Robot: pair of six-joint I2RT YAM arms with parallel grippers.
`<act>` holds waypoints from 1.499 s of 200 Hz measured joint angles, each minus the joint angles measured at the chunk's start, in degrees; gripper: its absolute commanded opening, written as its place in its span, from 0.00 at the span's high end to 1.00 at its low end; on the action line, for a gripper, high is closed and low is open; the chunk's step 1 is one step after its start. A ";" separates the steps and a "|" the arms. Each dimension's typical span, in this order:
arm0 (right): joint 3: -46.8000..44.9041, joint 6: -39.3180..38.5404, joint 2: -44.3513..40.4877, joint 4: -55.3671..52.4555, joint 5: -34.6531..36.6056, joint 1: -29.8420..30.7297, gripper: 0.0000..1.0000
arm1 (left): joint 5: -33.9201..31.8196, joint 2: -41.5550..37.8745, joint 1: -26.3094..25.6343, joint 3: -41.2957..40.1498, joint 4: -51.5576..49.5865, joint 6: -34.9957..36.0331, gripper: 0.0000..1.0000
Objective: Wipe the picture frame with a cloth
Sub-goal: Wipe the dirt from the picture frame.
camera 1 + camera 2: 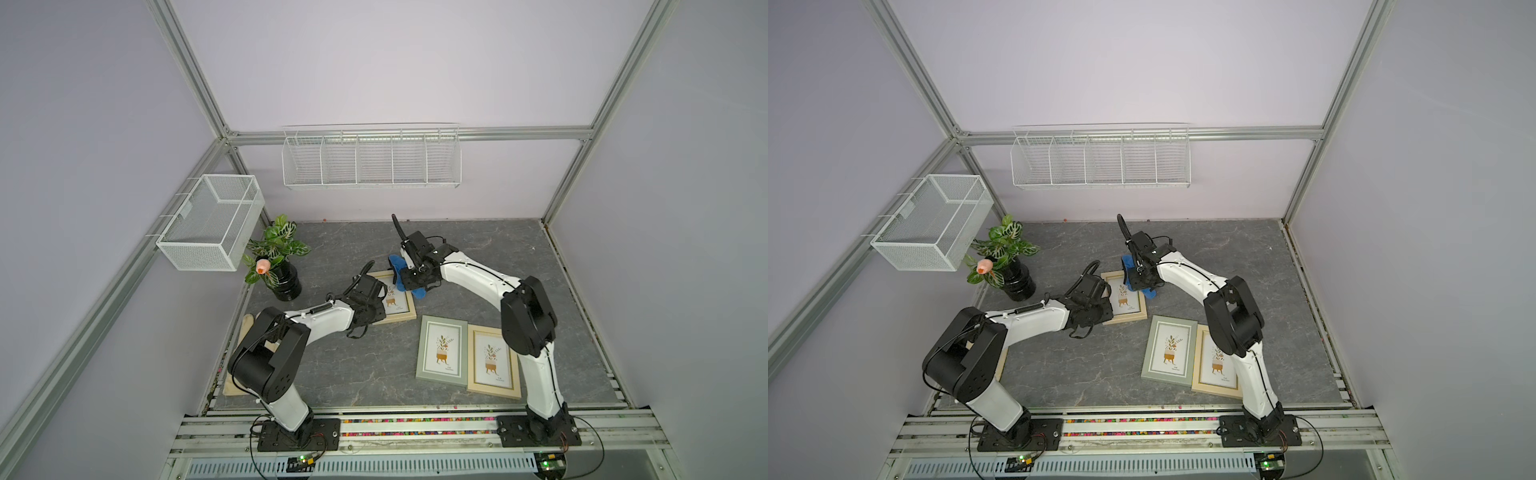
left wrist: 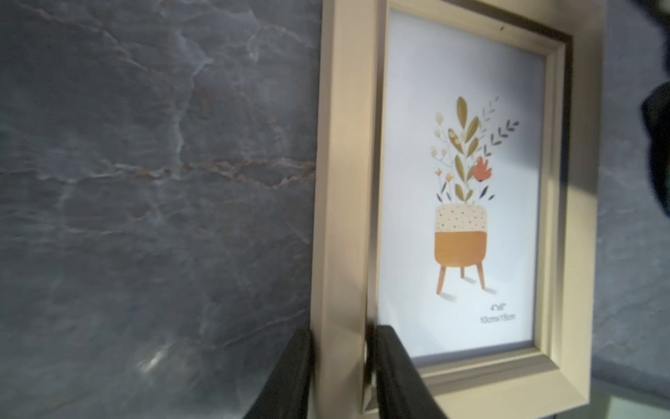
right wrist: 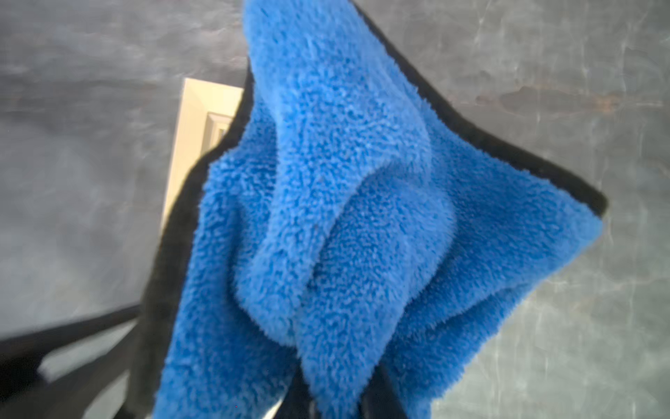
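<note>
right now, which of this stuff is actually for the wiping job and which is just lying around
In use: blue cloth, in the right hand; beige frame, at the left hand.
Lying about: grey-green frame, other beige frame, potted plant, mesh basket, wire rack, beige fabric.

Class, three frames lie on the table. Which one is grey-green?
The middle frame: its border is grey-green. The far frame and the right frame are both beige.

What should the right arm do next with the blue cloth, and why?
Probably lower the right gripper until the cloth presses on the glass of the picture frame. The cloth hangs bunched from that shut gripper over only one frame corner, while the left gripper straddles the frame's side rail, seemingly steadying it.
</note>
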 measured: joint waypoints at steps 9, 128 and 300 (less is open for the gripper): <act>-3.58 -0.15 -2.80 1.79 -1.11 0.00 0.91 | -0.24 -1.68 0.11 0.04 -1.81 0.28 0.52; -35.36 -3.50 -23.06 28.37 -12.79 6.60 0.88 | 6.86 -37.57 0.98 -20.37 14.14 2.51 0.16; -38.75 -5.25 -25.73 40.04 -11.78 12.22 0.50 | 20.98 -30.60 1.16 -22.60 31.50 -0.92 1.00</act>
